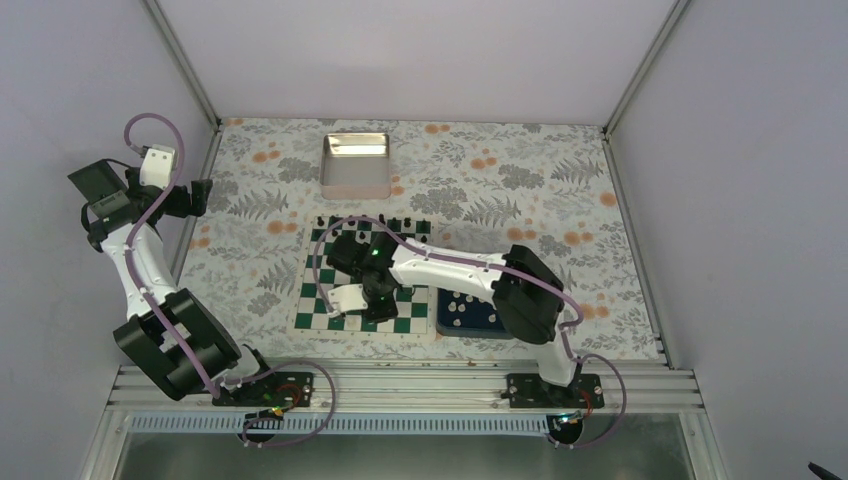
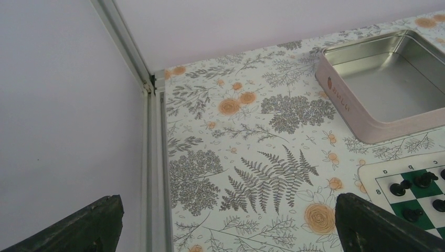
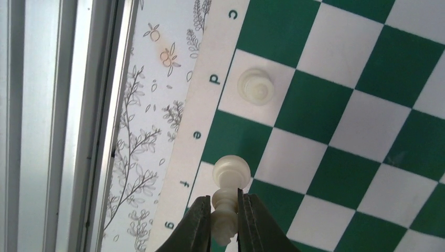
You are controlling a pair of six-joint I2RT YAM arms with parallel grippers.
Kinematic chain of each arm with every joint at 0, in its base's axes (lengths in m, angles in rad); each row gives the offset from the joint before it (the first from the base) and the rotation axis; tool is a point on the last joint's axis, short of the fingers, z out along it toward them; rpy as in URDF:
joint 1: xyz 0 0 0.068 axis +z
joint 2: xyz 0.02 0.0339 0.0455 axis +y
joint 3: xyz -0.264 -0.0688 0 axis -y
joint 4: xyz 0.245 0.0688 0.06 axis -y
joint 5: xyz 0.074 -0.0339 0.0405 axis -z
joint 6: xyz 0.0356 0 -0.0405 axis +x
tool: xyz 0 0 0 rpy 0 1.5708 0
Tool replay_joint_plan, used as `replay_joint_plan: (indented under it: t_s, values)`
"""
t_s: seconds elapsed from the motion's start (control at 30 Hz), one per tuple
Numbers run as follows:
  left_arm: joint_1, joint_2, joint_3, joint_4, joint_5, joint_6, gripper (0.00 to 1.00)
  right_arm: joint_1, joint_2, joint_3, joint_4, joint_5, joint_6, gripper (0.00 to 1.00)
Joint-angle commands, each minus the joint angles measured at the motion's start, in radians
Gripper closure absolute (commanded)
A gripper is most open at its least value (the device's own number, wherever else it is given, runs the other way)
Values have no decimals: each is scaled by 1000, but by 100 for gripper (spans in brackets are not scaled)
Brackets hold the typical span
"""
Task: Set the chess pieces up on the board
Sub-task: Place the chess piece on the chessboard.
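Cream piece (image 3: pixel 229 178) is pinched at its stem between the fingers of the right gripper (image 3: pixel 224 210), jaws pressed together on it. The piece is held above the board (image 3: pixel 336 105), at the 6 o'clock edge as seen from the top camera, over the green square by the letter e. Whether its base touches the square cannot be told.

One placed piece (image 3: pixel 255 86) is noted upright on the white square by the letter d. No other cream piece is visible on the part of the board shown by the right wrist camera.

Black pieces (image 1: pixel 370 222) are lined along the 12 o'clock edge of the board. A cluster of white pieces (image 1: pixel 462 305) is seen in the blue tray (image 1: pixel 480 322), at 3 o'clock of the board, partly hidden by the right arm.

The left gripper (image 2: pixel 231 226) is spread wide and empty, parked at 10 o'clock, with the metal tin (image 2: pixel 367 121) nearby.

Progress is judged early: one cream piece set, one in hand, most not yet moved out of the tray.
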Motion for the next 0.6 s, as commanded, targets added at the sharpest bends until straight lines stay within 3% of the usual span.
replay_joint_plan:
  t_s: [0.0, 0.57]
  values:
    - [-2, 3, -17, 20, 30, 14, 0, 19, 52, 39, 35, -42, -15, 92]
    - [-2, 6, -2, 9, 27, 28, 0, 20, 124, 53, 23, -15, -31, 91]
